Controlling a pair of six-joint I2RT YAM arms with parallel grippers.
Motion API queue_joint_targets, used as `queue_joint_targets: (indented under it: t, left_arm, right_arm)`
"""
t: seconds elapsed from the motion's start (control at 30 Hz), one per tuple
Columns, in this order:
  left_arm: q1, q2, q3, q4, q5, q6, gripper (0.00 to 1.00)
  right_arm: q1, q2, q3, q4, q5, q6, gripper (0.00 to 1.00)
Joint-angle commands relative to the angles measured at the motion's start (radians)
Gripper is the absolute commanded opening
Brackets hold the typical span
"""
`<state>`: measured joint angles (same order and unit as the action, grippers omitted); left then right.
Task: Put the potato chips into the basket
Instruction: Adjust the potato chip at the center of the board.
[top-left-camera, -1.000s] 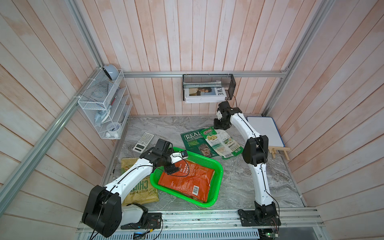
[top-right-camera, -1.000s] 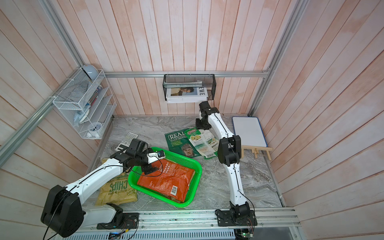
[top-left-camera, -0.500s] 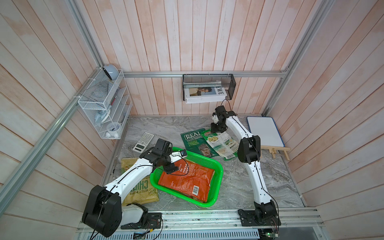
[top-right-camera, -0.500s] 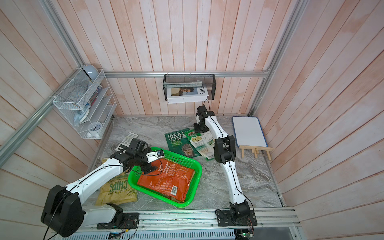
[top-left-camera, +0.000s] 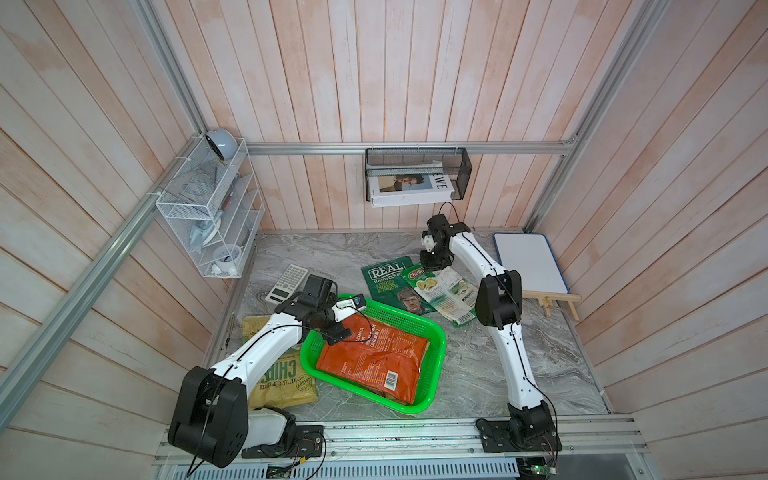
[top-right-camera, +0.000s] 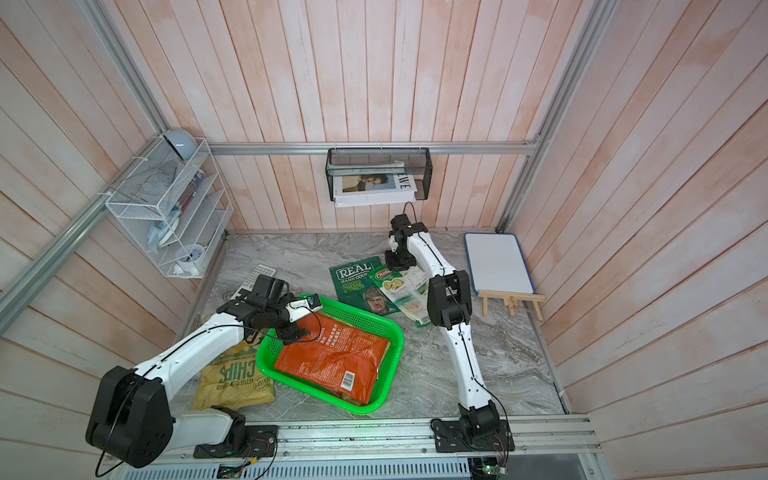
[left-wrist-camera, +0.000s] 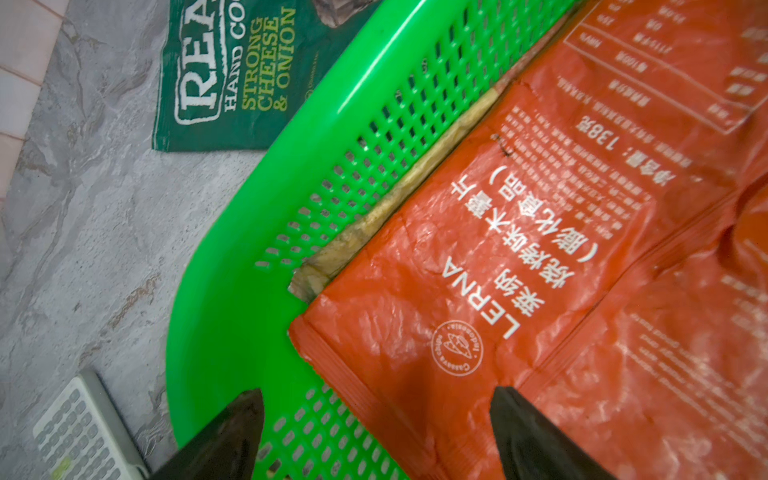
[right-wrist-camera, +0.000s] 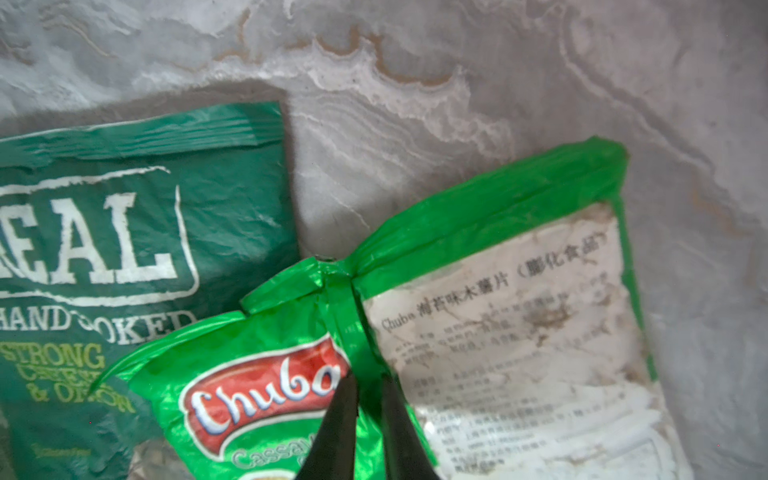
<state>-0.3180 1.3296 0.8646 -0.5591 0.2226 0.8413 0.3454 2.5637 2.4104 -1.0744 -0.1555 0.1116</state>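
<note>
The right claw (right-wrist-camera: 369, 378) is pinched tight on a green fold of the Chuba bag (right-wrist-camera: 257, 399), likely to lift it, with the REAL bag (right-wrist-camera: 124, 232) just beside and partly under. The left claw (left-wrist-camera: 376, 392) is spread wide and holds nothing, above a corner of the basket (left-wrist-camera: 216, 270) where the orange bag (left-wrist-camera: 582, 270) lies inside.

Marble tabletop (top-left-camera: 332, 253) — basket (top-left-camera: 399, 318), REAL bag (top-left-camera: 382, 282); calculator (top-left-camera: 286, 282)

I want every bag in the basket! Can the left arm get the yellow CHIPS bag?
Probably yes. The CHIPS bag lies flat beside the basket, nothing lying on it, right under the left arm, whose fingers are open and empty.
</note>
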Motion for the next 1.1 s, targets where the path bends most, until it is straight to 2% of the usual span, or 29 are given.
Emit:
queue_joint_targets:
  t: [0.0, 0.03, 0.27, 0.67, 0.9, 1.07]
  left_arm:
    - [0.028, -0.018, 0.000, 0.018, -0.011, -0.006, 0.91]
    - [0.036, -0.017, -0.002, 0.022, -0.007, -0.009, 0.91]
    - [0.071, -0.021, 0.004, 0.023, -0.023, 0.003, 0.90]
    - [0.071, -0.007, 0.085, 0.012, 0.101, -0.045, 0.83]
    - [0.065, 0.065, 0.169, -0.006, 0.149, -0.064, 0.79]
    - [0.045, 0.080, 0.231, 0.020, 0.164, -0.107, 0.79]
  right_arm:
    - [0.007, 0.009, -0.010, -0.087, -0.003, -0.006, 0.06]
    - [0.009, 0.002, -0.011, -0.087, 0.012, -0.004, 0.00]
    - [0.009, -0.100, -0.064, -0.068, 0.064, -0.016, 0.00]
    - [0.008, -0.547, -0.489, 0.173, 0.163, -0.064, 0.00]
    - [0.018, -0.734, -0.545, 0.166, 0.182, -0.046, 0.00]
    - [0.076, -0.866, -0.628, 0.224, 0.239, -0.041, 0.00]
